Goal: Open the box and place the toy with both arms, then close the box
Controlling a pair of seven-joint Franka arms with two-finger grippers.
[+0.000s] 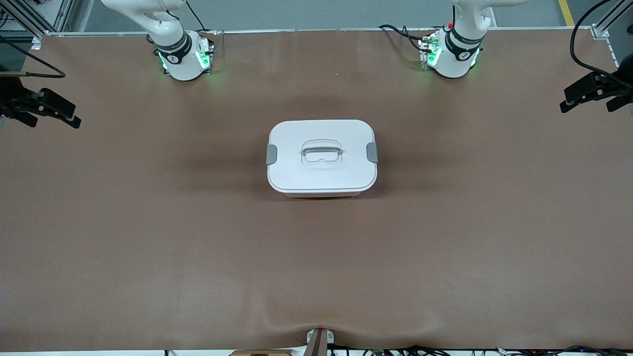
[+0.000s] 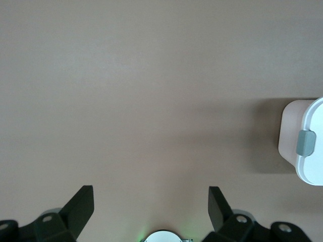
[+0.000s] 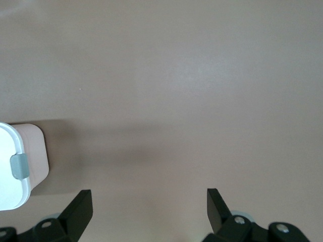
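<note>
The box (image 1: 322, 157) stands shut in the middle of the brown table, its flat white lid on, a grey clip (image 1: 271, 154) at each end and the recessed handle (image 1: 322, 151) in the lid's centre. Its pale pink wall and one clip show at the edge of each wrist view: box (image 2: 291, 132), box (image 3: 34, 147). My left gripper (image 2: 150, 194) hangs open over bare table near the left arm's base, with nothing between its fingers. My right gripper (image 3: 149, 194) is open over bare table too, holding nothing. Both hands show in the front view. The toy is out of view.
The two arm bases (image 1: 184, 58) (image 1: 451, 55) glow green at the table's edge farthest from the front camera. My black grippers with cables stick in at the right arm's end (image 1: 42, 106) and the left arm's end (image 1: 593, 89). A small bracket (image 1: 319, 340) sits at the nearest edge.
</note>
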